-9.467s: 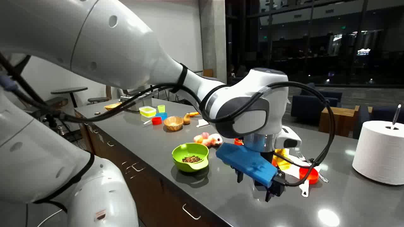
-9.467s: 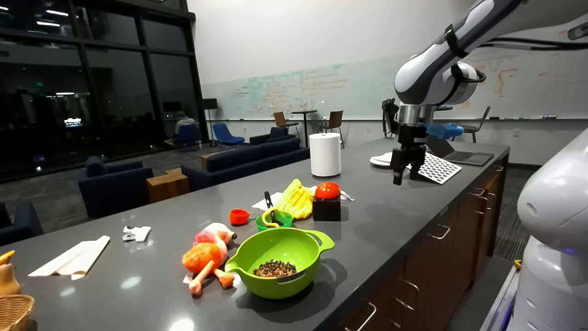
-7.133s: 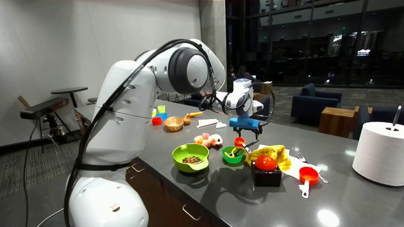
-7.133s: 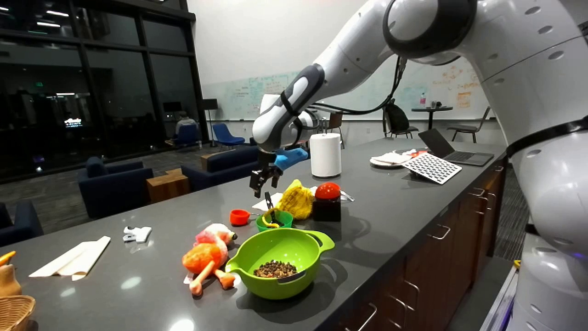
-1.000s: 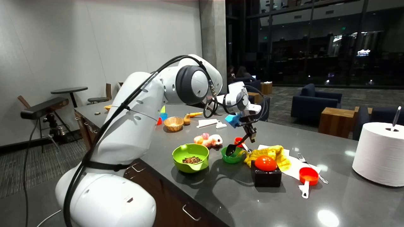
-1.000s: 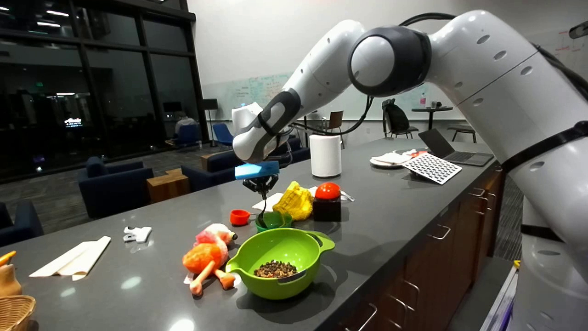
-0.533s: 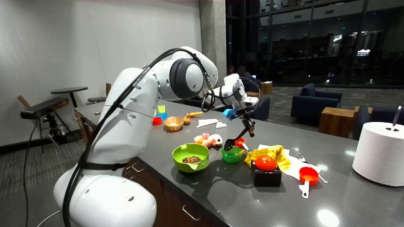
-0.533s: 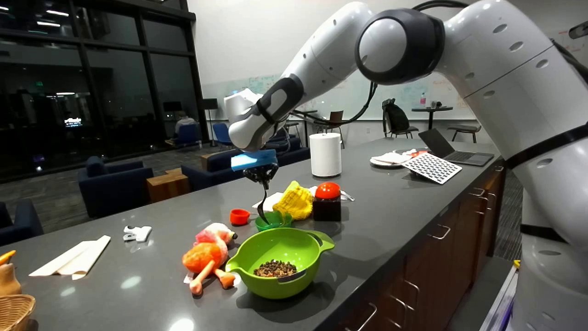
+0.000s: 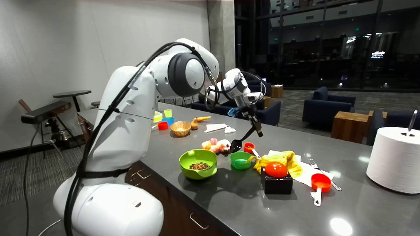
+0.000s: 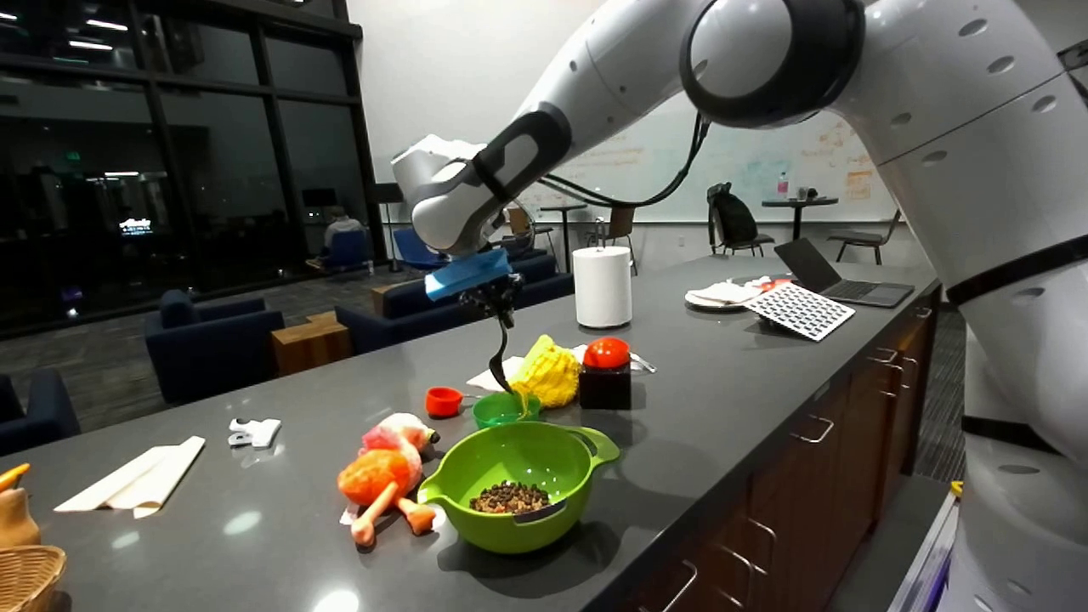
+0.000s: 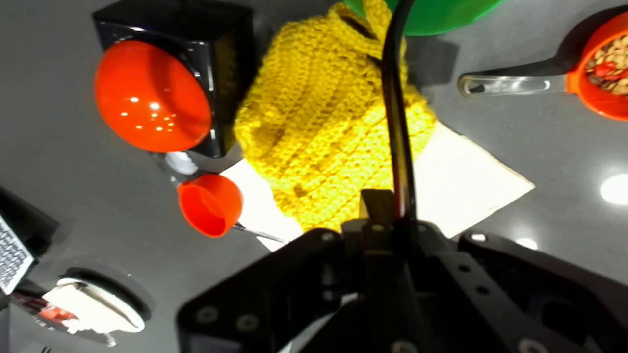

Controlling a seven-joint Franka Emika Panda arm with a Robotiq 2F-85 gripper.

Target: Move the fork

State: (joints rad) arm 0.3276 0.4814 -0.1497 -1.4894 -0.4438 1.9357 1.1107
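Observation:
The fork, a slim black utensil with a rounded, spoon-like head, shows in both exterior views [image 9: 236, 146] [image 10: 500, 367]. My gripper [image 9: 260, 132] [image 10: 507, 321] is shut on the end of its handle. Tilted downward, its head hangs just above the small green bowl [image 9: 241, 161] [image 10: 507, 410]. In the wrist view the fork's thin handle [image 11: 396, 108] runs up from between my gripper's fingertips [image 11: 378, 203] and leaves the frame at the top, so its head is hidden there. Only part of the green bowl [image 11: 441, 14] shows in that view.
A yellow knit cloth [image 9: 285, 164] and a red dome button [image 9: 276, 170] on a black box stand beside the bowl. Around them are a lime-green bowl [image 10: 518, 518], a plush toy [image 10: 387, 463], a red cup [image 10: 443, 401] and a silver tined utensil [image 9: 315, 165].
Several seconds ago my gripper was open and the fork stood in the green bowl. Over the last second the held fork has risen, its head coming up out of that bowl.

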